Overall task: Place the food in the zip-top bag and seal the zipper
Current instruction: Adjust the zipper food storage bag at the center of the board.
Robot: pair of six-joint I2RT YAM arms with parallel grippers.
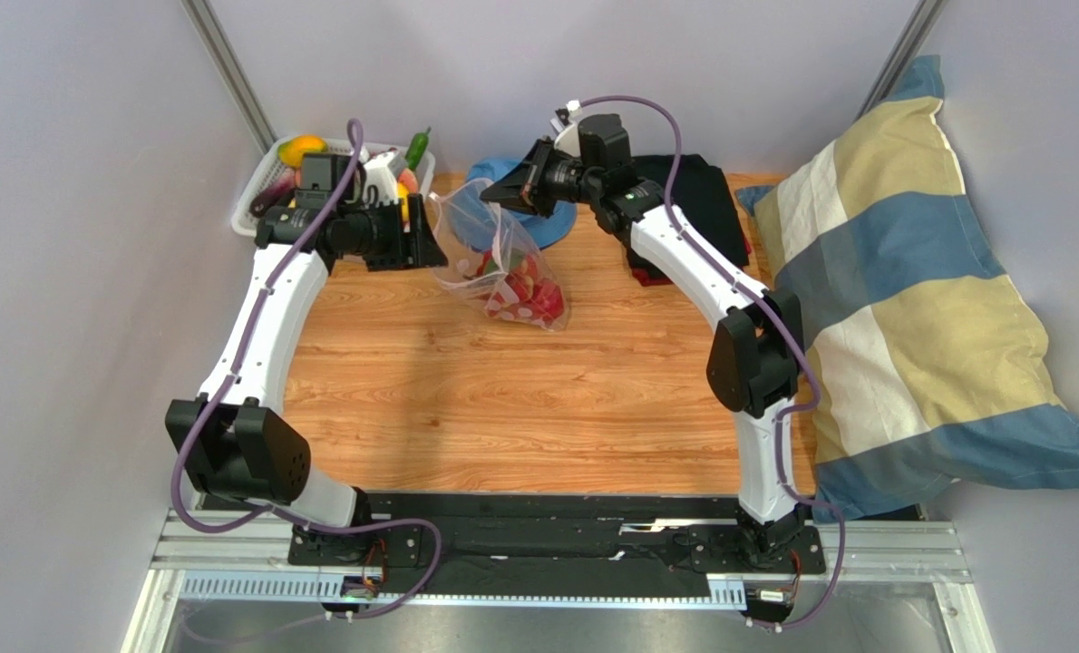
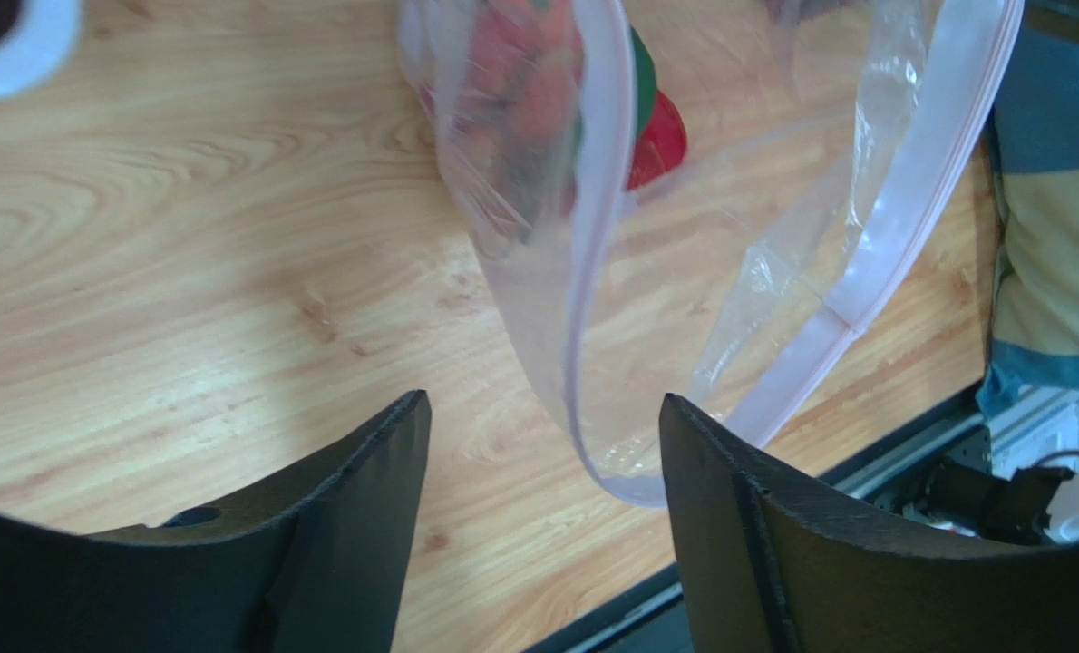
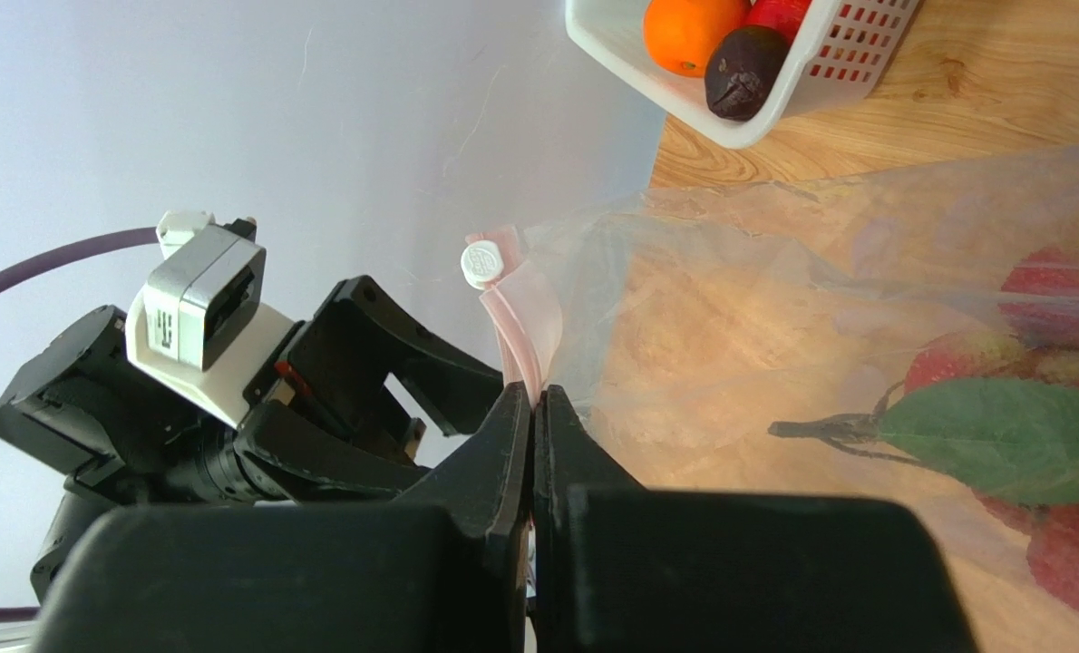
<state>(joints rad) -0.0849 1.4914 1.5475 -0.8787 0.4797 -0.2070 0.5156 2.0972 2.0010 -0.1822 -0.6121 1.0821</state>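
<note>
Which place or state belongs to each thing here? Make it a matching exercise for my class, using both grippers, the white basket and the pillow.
Column A
1. left gripper
2. right gripper
3. white basket
4. pillow

Column B
a. far right, checked blue and yellow
b. shut on the zipper
c. open, gripping nothing
d. back left in the top view

Pairs: 1-c, 2-b, 3-d, 4-a
</note>
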